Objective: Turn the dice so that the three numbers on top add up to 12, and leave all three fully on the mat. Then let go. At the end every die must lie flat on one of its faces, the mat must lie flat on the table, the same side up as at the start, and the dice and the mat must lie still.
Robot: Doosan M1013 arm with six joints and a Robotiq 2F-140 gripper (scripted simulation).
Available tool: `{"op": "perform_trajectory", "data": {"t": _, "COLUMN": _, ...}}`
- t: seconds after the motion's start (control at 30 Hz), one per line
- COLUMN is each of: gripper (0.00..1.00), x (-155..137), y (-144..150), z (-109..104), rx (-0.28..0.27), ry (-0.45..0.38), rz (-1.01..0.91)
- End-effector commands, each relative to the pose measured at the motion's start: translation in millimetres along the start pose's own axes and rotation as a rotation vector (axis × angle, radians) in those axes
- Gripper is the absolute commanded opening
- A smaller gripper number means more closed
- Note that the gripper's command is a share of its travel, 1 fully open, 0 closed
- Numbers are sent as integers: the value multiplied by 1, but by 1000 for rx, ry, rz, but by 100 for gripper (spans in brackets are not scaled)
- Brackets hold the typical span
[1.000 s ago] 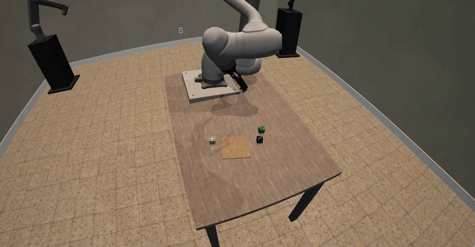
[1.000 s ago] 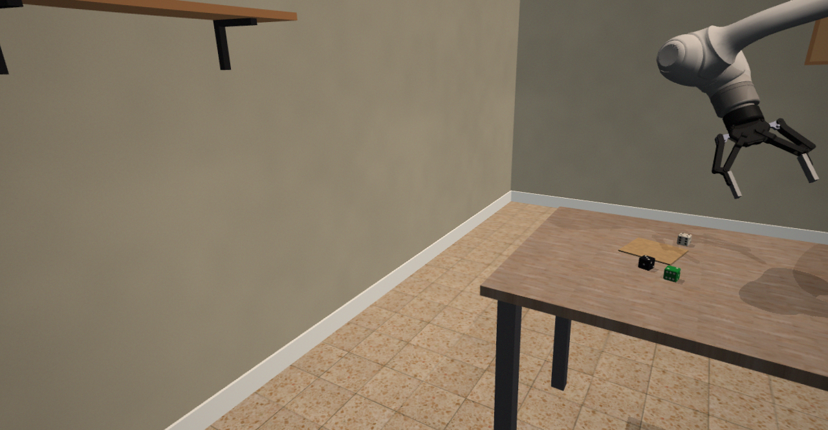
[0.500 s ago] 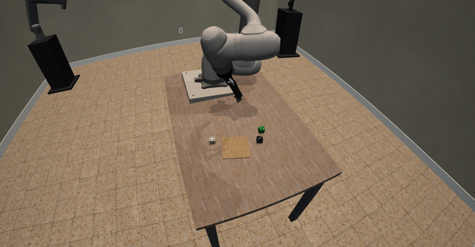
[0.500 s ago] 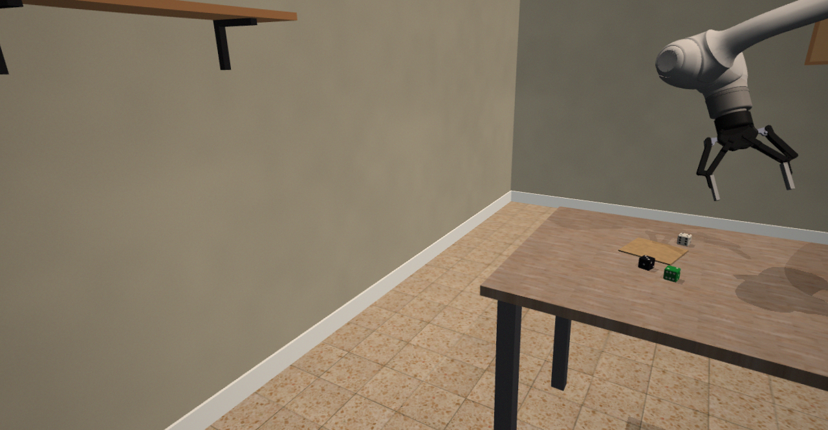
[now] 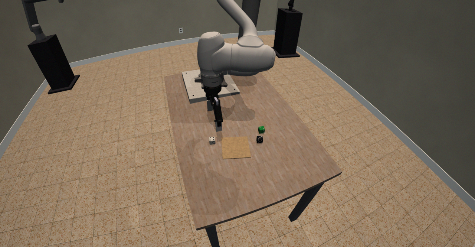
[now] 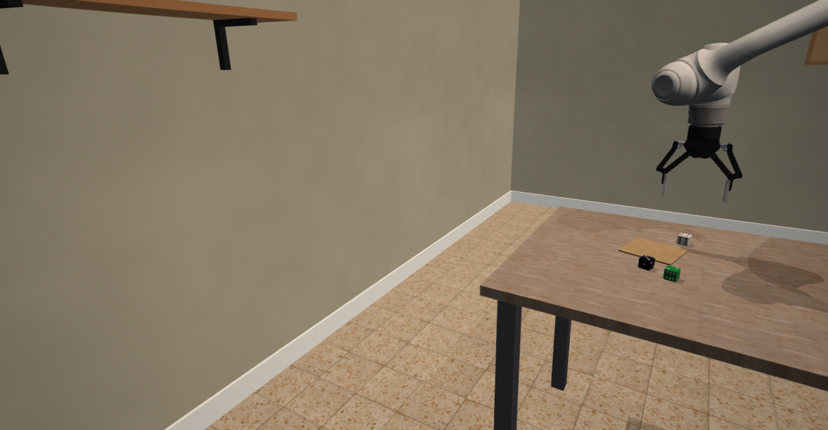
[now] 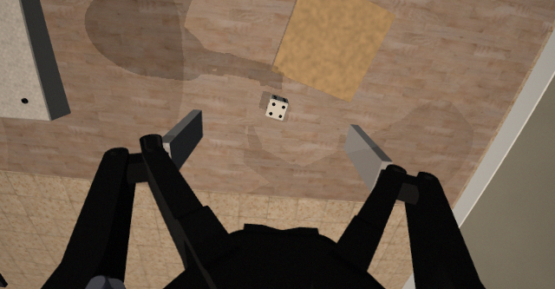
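Observation:
A square cork-brown mat point(image 5: 236, 147) point(image 6: 645, 247) point(image 7: 334, 37) lies flat on the wooden table point(image 5: 265, 179) point(image 6: 579, 288). No die is on it. A white die point(image 5: 212, 140) point(image 6: 684, 239) point(image 7: 277, 108) lies on the table just left of the mat, four pips up in the wrist view. A black die point(image 5: 259, 139) point(image 6: 645, 262) lies just right of the mat. A green die point(image 5: 261, 129) point(image 6: 671, 273) lies behind the black one. My gripper point(image 5: 218, 126) point(image 6: 695, 189) point(image 7: 276, 130) is wide open and empty, high above the white die.
The arm's grey base plate point(image 5: 196, 94) point(image 7: 17, 63) sits at the back of the table. The table's left edge runs close to the white die. Two black stands with small robot arms are on the floor, away from the table.

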State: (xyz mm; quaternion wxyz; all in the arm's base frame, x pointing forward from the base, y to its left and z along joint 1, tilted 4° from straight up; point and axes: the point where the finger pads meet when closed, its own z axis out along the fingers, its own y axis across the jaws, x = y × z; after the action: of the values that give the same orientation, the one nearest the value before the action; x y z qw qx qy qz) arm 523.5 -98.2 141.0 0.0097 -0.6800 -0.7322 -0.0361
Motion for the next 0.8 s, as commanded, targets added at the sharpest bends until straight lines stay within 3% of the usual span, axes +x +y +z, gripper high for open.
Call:
{"op": "perform_trajectory", "data": {"t": 0.0, "gripper": 100, "x": -1, "y": 1, "z": 1, "rx": -2, "ry": -4, "rz": 2}}
{"op": "perform_trajectory", "data": {"t": 0.47, "gripper": 100, "x": -1, "y": 1, "z": 4, "rx": -1, "ry": -4, "rz": 3}}
{"op": "perform_trajectory", "data": {"t": 0.77, "gripper": 100, "x": -2, "y": 1, "z": 53, "rx": -1, "ry": -5, "rz": 3}}
